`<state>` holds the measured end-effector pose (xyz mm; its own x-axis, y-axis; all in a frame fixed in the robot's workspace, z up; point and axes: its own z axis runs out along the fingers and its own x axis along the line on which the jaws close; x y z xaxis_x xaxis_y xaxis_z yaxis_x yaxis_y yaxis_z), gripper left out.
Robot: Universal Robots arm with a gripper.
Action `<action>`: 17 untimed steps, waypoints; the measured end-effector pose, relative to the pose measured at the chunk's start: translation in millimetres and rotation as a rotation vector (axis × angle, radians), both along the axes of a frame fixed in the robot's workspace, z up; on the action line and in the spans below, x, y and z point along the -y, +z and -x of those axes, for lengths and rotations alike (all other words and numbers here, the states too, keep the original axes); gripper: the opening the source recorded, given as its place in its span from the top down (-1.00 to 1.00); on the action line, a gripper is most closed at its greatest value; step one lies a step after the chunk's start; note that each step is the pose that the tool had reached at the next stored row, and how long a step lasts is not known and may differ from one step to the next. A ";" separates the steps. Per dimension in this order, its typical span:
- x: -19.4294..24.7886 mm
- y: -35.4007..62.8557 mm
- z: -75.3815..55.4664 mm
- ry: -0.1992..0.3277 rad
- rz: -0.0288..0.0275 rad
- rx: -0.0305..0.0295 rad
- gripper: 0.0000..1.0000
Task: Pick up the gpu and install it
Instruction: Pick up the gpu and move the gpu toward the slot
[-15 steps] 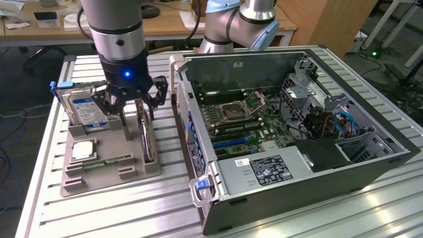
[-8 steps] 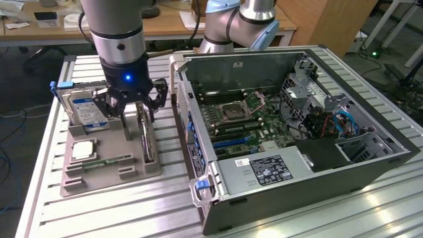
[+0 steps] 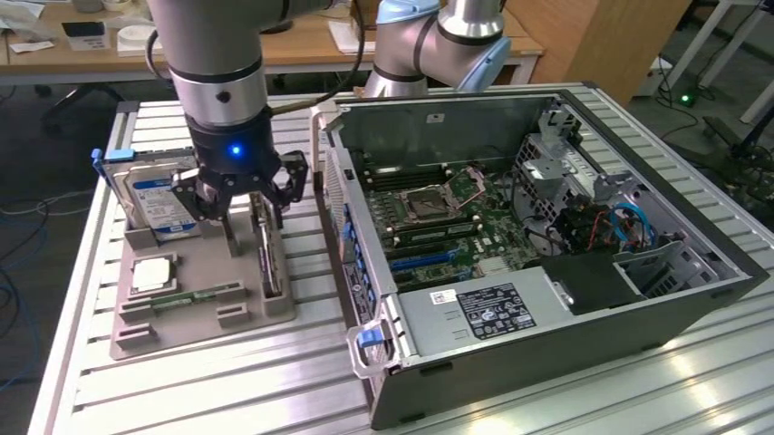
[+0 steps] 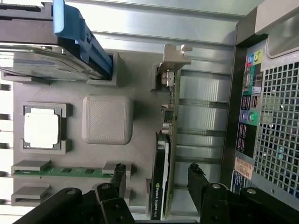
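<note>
The gpu (image 3: pixel 268 263) stands on its long edge in a slot of the grey holder tray (image 3: pixel 242 317), a thin dark card with a silvery bracket (image 4: pixel 174 60) at one end. My gripper (image 3: pixel 250 217) hangs right over it, open. In the wrist view the gpu (image 4: pixel 163 186) runs edge-on between my two black fingers (image 4: pixel 119 173), one on each side with a gap to the card. The gripper (image 4: pixel 158 170) holds nothing.
The tray also carries a hard drive (image 3: pixel 158 195) with a blue-white label, a square processor chip (image 3: pixel 154 272) and a green memory stick (image 3: pixel 194 296). The open computer case (image 3: pixel 520 344) lies just to the exterior view's right, its motherboard (image 3: pixel 436 217) exposed. A second arm (image 3: pixel 436 45) stands behind.
</note>
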<state>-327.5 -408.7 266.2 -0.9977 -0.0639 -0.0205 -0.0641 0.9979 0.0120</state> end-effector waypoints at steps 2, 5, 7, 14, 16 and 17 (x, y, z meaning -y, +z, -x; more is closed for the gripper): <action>0.0 -2.2 0.0 0.000 0.0000 0.0000 -0.29; 0.0 -5.9 0.0 0.000 -0.0001 0.0001 -0.29; 0.0 -8.4 0.0 0.000 -0.0001 0.0001 -0.29; 0.0 -16.3 0.0 0.000 0.0000 0.0001 -0.29; 0.0 -17.8 0.0 0.000 -0.0001 0.0001 -0.29; 0.0 -18.4 0.0 0.000 -0.0001 0.0001 -0.29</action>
